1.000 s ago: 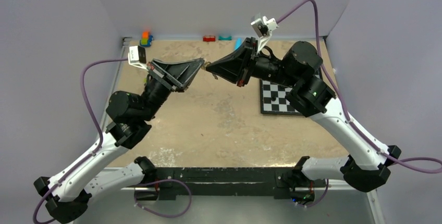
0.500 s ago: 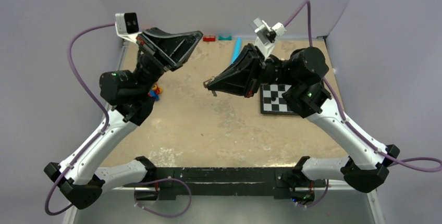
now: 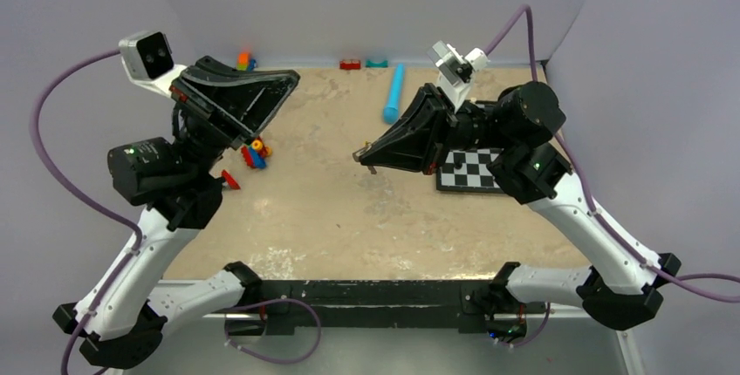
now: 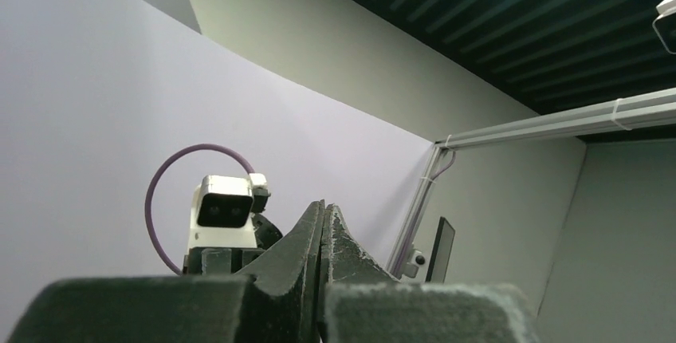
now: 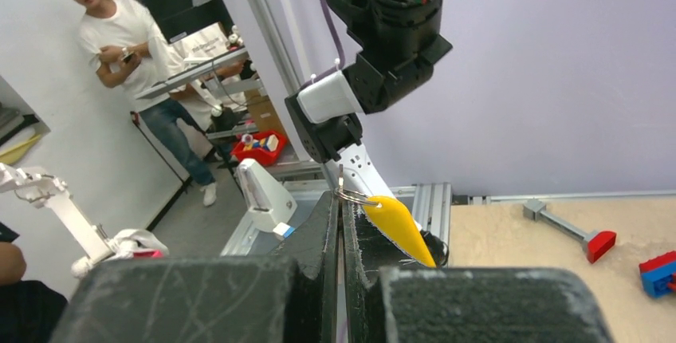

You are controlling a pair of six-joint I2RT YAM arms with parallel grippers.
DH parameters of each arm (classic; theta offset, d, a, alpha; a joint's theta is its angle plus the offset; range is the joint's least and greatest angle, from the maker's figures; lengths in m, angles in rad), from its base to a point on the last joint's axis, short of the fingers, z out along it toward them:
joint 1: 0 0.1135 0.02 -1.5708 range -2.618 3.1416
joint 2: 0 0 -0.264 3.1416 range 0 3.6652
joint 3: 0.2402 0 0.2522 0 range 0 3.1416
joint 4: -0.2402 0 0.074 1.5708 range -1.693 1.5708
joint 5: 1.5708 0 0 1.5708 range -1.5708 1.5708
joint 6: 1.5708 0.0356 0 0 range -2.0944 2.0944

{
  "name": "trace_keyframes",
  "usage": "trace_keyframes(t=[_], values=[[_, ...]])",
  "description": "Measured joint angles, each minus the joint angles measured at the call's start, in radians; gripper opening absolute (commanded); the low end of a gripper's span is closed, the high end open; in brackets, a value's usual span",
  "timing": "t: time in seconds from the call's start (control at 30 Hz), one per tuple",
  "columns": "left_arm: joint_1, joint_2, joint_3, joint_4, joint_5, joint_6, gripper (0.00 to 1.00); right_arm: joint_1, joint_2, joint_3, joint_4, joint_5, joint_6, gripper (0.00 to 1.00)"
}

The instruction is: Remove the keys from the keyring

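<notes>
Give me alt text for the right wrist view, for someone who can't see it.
The right gripper, jaws closed, pinches a yellow-headed key with a thin keyring at its top. Behind is the left arm against a purple wall; a man in white stands at left.

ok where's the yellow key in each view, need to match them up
top external: the yellow key, a tiny speck at the tip of the right gripper, left of the checkerboard
left wrist: not in it; the shut left gripper, the right arm's white camera and purple cable, wall and ceiling
right wrist: centre frame beside the fingertips, the keyring at its upper end
shared landmark: the left arm, at left from above, above the key in the right wrist view
</notes>
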Motion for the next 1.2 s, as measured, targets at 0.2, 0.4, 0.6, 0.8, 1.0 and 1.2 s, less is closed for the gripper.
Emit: trace_keyframes(t=[0.2, 0.4, 0.6, 0.8, 1.0, 1.2], values=[[0.000, 0.005, 0.137, -0.270, 0.086, 0.177, 0.34, 0.000, 0.016, 0.027, -0.066, -0.019, -0.027, 0.00], [0.000, 0.033, 0.274, -0.629, 0.247, 0.414, 0.72, 0.000, 0.063, 0.143, -0.217, -0.091, -0.095, 0.00], [0.000, 0.043, 0.285, -0.877, 0.359, 0.576, 0.67, 0.000, 0.108, 0.265, -0.379, -0.181, -0.177, 0.00], [0.000, 0.037, 0.105, -0.747, 0.445, 0.498, 0.61, 0.000, 0.119, 0.232, -0.372, -0.273, -0.157, 0.00], [0.000, 0.160, 0.047, -0.423, 0.579, 0.260, 0.53, 0.001, 0.120, 0.169, -0.305, -0.363, -0.103, 0.00], [0.000, 0.193, 0.030, -0.241, 0.676, 0.114, 0.50, 0.001, 0.120, 0.169, -0.294, -0.407, -0.106, 0.00]])
